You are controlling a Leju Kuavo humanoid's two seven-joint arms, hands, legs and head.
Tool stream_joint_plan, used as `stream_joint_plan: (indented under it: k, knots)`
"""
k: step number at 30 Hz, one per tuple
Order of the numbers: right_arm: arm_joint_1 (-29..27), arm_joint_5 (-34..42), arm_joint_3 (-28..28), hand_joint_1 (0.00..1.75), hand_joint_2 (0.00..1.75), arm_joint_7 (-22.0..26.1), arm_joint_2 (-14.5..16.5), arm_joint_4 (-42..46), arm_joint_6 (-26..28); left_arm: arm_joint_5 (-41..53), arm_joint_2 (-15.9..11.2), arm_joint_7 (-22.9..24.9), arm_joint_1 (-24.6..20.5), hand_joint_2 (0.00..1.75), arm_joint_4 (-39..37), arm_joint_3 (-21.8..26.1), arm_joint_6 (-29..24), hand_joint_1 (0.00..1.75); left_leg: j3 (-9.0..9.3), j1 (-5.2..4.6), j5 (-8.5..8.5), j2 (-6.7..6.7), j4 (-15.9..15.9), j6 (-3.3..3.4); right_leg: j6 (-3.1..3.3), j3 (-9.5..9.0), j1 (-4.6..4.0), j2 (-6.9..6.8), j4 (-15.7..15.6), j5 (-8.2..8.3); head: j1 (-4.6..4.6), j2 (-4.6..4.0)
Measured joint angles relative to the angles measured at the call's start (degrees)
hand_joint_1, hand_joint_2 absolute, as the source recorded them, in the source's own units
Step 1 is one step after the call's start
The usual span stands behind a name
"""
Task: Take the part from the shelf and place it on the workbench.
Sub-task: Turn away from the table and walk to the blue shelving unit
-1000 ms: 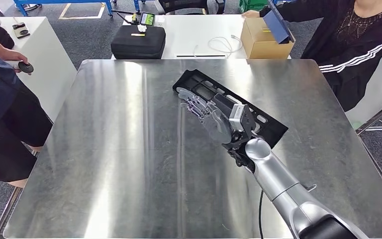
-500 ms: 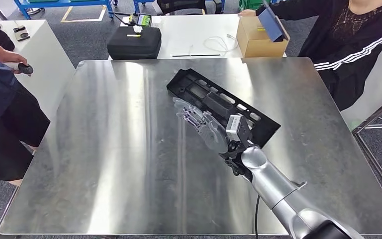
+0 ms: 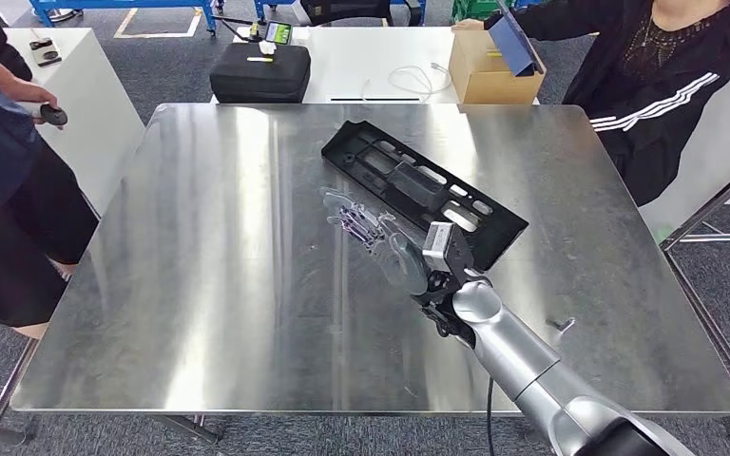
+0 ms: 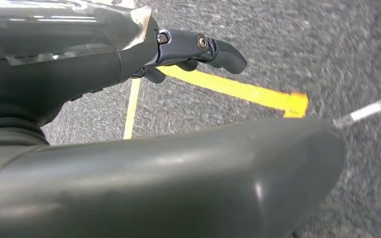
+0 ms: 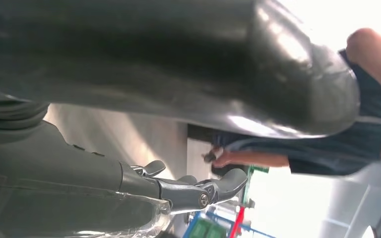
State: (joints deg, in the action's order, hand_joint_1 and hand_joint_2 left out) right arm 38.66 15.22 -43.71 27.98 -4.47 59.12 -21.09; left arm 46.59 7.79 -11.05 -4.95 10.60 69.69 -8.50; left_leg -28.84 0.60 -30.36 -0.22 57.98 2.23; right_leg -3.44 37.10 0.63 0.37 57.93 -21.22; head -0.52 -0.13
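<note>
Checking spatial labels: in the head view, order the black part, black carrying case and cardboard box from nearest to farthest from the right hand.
1. Black part: on the workbench, just beyond the right hand.
2. Black carrying case: white table behind, toward the left.
3. Cardboard box: same table, toward the right; nearly tied with the case.

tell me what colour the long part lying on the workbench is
Black: the long part lies on the silver metal workbench. The head view shows it best.

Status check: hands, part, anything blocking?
Right hand open, beside the part, empty. Left hand hanging over floor, empty. Black part flat on steel workbench. Nothing in the way.
</note>
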Motion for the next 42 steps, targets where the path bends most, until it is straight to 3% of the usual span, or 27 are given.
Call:
stream_joint_plan:
  k: [2, 5, 6, 7, 8, 10, 12, 14, 16, 17, 19, 20, 21, 22, 23, 25, 27, 28, 30, 32, 33, 35, 37, 38, 39, 40, 42]
  knots:
    - [-0.05, -0.01, -0.15, 0.0, 0.0, 0.0, -0.17, 0.0, 0.14, -0.01, 0.01, 0.11, 0.0, 0.0, -0.02, 0.03, -0.09, 0.0, -1.02, -0.03, 1.37, 0.2, -0.31, 0.87, -0.02, 1.34, 0.13, -0.05, 1.94, -2.12, 0.13, 0.0]
    - [-0.15, -0.02, -0.34, 0.0, 0.0, 0.0, -0.39, -0.01, 0.29, 0.02, -0.02, 0.2, -0.03, 0.0, -0.03, 0.05, -0.1, 0.0, -3.24, -0.14, 3.31, 0.44, -0.3, 1.63, 0.72, 4.39, 0.24, -0.09, 12.1, -9.21, 0.4, 0.0]
    - [-0.26, -0.03, -0.4, 0.0, 0.0, 0.0, -0.46, -0.02, 0.3, 0.04, 0.0, 0.23, -0.03, 0.0, -0.04, 0.05, -0.08, 0.0, -4.06, -0.19, 3.89, 0.47, -0.26, 1.64, 0.48, 4.74, 0.25, -0.08, 15.05, -10.27, 0.41, 0.0]
    - [-0.39, -0.03, -0.45, 0.0, 0.0, 0.0, -0.5, -0.02, 0.31, 0.07, 0.03, 0.25, -0.03, 0.0, -0.04, 0.05, -0.07, 0.0, -4.83, -0.21, 4.45, 0.52, -0.22, 1.6, 0.01, 4.27, 0.26, -0.09, 16.39, -10.33, 0.42, 0.0]
    - [-0.49, -0.03, -0.48, 0.0, 0.0, 0.0, -0.52, -0.02, 0.33, 0.11, 0.07, 0.26, -0.03, 0.0, -0.04, 0.05, -0.05, 0.0, -5.52, -0.21, 4.96, 0.55, -0.19, 1.52, -0.56, 2.8, 0.28, -0.1, 15.59, -9.54, 0.41, 0.0]
    - [-0.49, -0.03, -0.5, 0.0, 0.0, 0.0, -0.51, -0.01, 0.44, 0.15, 0.16, 0.3, -0.03, 0.0, -0.04, 0.05, -0.05, 0.0, -6.6, -0.19, 5.86, 0.58, -0.11, 1.22, -1.28, -2.65, 0.3, -0.13, 8.83, -7.72, 0.43, 0.0]
    - [-0.33, -0.03, -0.5, 0.0, 0.0, 0.01, -0.43, 0.1, 0.6, 0.17, 0.24, 0.34, -0.04, 0.0, -0.04, 0.05, -0.05, 0.0, -7.27, -0.36, 6.76, 0.62, -0.04, 0.64, -0.73, -7.88, -0.07, -0.11, 1.09, -7.77, 0.38, 0.0]
    - [-0.33, -0.03, -0.5, 0.0, 0.0, 0.02, -0.37, 0.21, 0.67, 0.2, 0.3, 0.37, -0.04, 0.0, -0.04, 0.05, -0.04, 0.0, -7.58, -0.52, 7.71, 0.66, -0.13, -0.04, 0.28, -9.4, -0.51, -0.08, -1.69, -8.16, 0.31, 0.0]
    - [-0.43, -0.04, -0.51, 0.0, 0.0, 0.01, -0.34, 0.22, 0.71, 0.28, 0.31, 0.42, 0.0, 0.0, -0.04, 0.05, -0.05, 0.0, -8.05, -0.36, 7.39, 0.55, 0.31, -0.63, 1.33, -8.71, 0.03, -0.19, -1.69, -7.34, 0.28, 0.0]
    - [-0.46, -0.07, -0.52, 0.0, 0.0, -0.01, -0.29, 0.22, 0.75, 0.36, 0.32, 0.47, 0.01, 0.0, -0.04, 0.04, -0.07, 0.0, -8.6, -0.26, 5.94, 0.45, 1.53, -0.91, 1.99, -8.29, 0.3, -0.28, -1.75, -6.82, 0.18, 0.0]
    - [-0.47, -0.16, -0.54, 0.0, 0.0, -0.02, -0.16, 0.22, 0.82, 0.54, 0.33, 0.59, 0.02, 0.0, -0.04, 0.04, -0.09, 0.0, -10.49, -0.02, 0.74, 0.22, 7.19, -1.45, 2.93, -7.16, 0.43, -0.45, -1.77, -5.69, 0.01, 0.0]
    - [-0.52, -0.2, -0.55, 0.0, 0.0, -0.02, -0.13, 0.22, 0.85, 0.61, 0.35, 0.64, 0.02, 0.0, -0.04, 0.03, -0.09, 0.0, -11.45, 0.11, -1.64, 0.16, 10.94, -1.7, 3.16, -6.44, 0.36, -0.5, -1.74, -5.1, -0.07, 0.0]
    - [-0.59, -0.22, -0.56, 0.0, 0.0, -0.02, -0.12, 0.22, 0.86, 0.64, 0.37, 0.67, 0.02, 0.0, -0.04, 0.04, -0.09, 0.0, -12.02, 0.26, -2.96, 0.11, 14.08, -1.95, 3.12, -5.69, 0.3, -0.53, -1.69, -4.53, -0.08, 0.0]
    - [-0.67, -0.23, -0.56, 0.0, 0.0, -0.02, -0.12, 0.22, 0.86, 0.66, 0.38, 0.68, 0.02, 0.0, -0.04, 0.04, -0.08, 0.0, -11.91, 0.44, -3.0, 0.11, 15.8, -2.16, 3.0, -4.94, 0.27, -0.55, -1.6, -3.98, -0.08, 0.0]
    - [-0.73, -0.23, -0.56, 0.0, 0.0, -0.02, -0.13, 0.22, 0.87, 0.67, 0.39, 0.69, 0.02, 0.0, -0.04, 0.05, -0.04, 0.0, -10.82, 0.68, -1.88, 0.11, 15.56, -2.33, 2.8, -4.18, 0.3, -0.56, -1.46, -3.47, -0.08, 0.0]
    - [-0.74, -0.25, -0.53, 0.0, 0.0, -0.02, -0.14, 0.22, 0.87, 0.68, 0.41, 0.66, -0.07, 0.0, -0.04, 0.04, 0.1, 0.0, -6.16, 1.24, 0.77, 0.1, 10.0, -2.66, 2.21, -2.79, 0.4, -0.54, -0.9, -2.67, -0.1, 0.0]
    - [-0.61, -0.21, -0.43, 0.0, 0.0, -0.01, -0.21, 0.22, 0.86, 0.69, 0.47, 0.58, -0.28, 0.0, -0.04, 0.03, 0.28, 0.0, -1.62, 1.26, 0.85, -0.13, 3.2, -2.68, 1.3, -1.69, 0.3, -0.52, -0.33, -1.97, -0.06, 0.0]
    - [-0.54, -0.19, -0.4, 0.0, 0.0, 0.0, -0.26, 0.21, 0.84, 0.7, 0.51, 0.53, -0.37, 0.0, -0.04, 0.03, 0.35, 0.0, -0.7, 1.06, 0.37, -0.25, 1.37, -2.46, 0.83, -1.33, 0.22, -0.54, -0.2, -1.57, -0.02, 0.0]
    - [-0.57, -0.18, -0.39, 0.0, 0.0, 0.03, -0.4, 0.09, 0.78, 0.74, 0.47, 0.47, -0.34, 0.0, -0.04, 0.03, 0.43, 0.0, -1.21, 0.57, 0.74, -0.25, 0.63, -1.38, -0.13, -0.83, 0.25, -0.61, -0.38, -0.62, 0.13, 0.0]
    - [-0.75, -0.21, -0.4, 0.0, 0.0, 0.07, -0.66, -0.2, 0.72, 0.75, 0.41, 0.47, -0.25, 0.0, -0.04, 0.04, 0.43, 0.0, -2.34, 0.35, 1.98, 0.04, 0.39, 0.08, -0.35, 0.34, 0.48, -0.57, 0.6, -1.64, 0.17, 0.0]
    - [-0.81, -0.22, -0.4, 0.0, 0.0, 0.09, -0.79, -0.35, 0.69, 0.75, 0.38, 0.47, -0.24, 0.0, -0.03, 0.04, 0.43, 0.0, -3.13, 0.31, 2.73, 0.2, 0.26, 0.71, -0.11, 1.31, 0.52, -0.54, 2.54, -3.53, 0.26, 0.0]
    - [-0.85, -0.22, -0.4, 0.0, 0.0, 0.15, -0.94, -0.59, 0.64, 0.75, 0.32, 0.47, -0.25, 0.0, -0.02, 0.05, 0.44, 0.0, -4.76, 0.08, 4.12, 0.33, 0.29, 1.34, 0.51, 3.47, 0.55, -0.48, 9.5, -8.67, 0.49, 0.0]
    - [-0.97, -0.2, -0.42, 0.0, 0.0, 0.17, -1.08, -0.81, 0.63, 0.75, 0.32, 0.47, -0.24, 0.0, -0.02, 0.05, 0.51, 0.0, -6.52, -0.15, 5.41, 0.42, 0.34, 1.45, 0.31, 4.09, 0.44, -0.46, 15.58, -11.03, 0.49, 0.0]
    - [-1.04, -0.21, -0.43, 0.0, 0.0, 0.17, -1.11, -0.94, 0.62, 0.75, 0.32, 0.47, -0.24, 0.0, -0.02, 0.05, 0.56, 0.0, -7.33, -0.25, 6.0, 0.45, 0.37, 1.45, -0.03, 3.25, 0.37, -0.46, 16.27, -10.73, 0.47, 0.0]
    - [-1.1, -0.21, -0.43, 0.0, 0.0, 0.2, -1.14, -1.07, 0.63, 0.75, 0.32, 0.47, -0.24, 0.0, -0.02, 0.05, 0.61, 0.0, -8.06, -0.33, 6.58, 0.46, 0.39, 1.4, -0.4, 1.25, 0.29, -0.46, 14.66, -9.69, 0.47, 0.0]
    - [-1.12, -0.19, -0.39, 0.0, 0.0, 0.26, -1.15, -1.19, 0.7, 0.75, 0.32, 0.47, -0.24, 0.0, -0.02, 0.05, 0.65, 0.0, -8.61, -0.38, 7.09, 0.45, 0.4, 1.31, -0.58, -1.58, 0.17, -0.46, 11.27, -8.62, 0.48, 0.0]
    - [-1.13, 0.03, -0.06, 0.0, 0.0, 0.58, -1.18, -1.53, 1.04, 0.74, 0.41, 0.44, -0.24, 0.0, -0.02, 0.05, 0.67, 0.0, -9.42, -0.51, 8.14, 0.46, 0.39, 0.86, -0.14, -7.76, -0.39, -0.48, 2.47, -8.33, 0.45, 0.0]
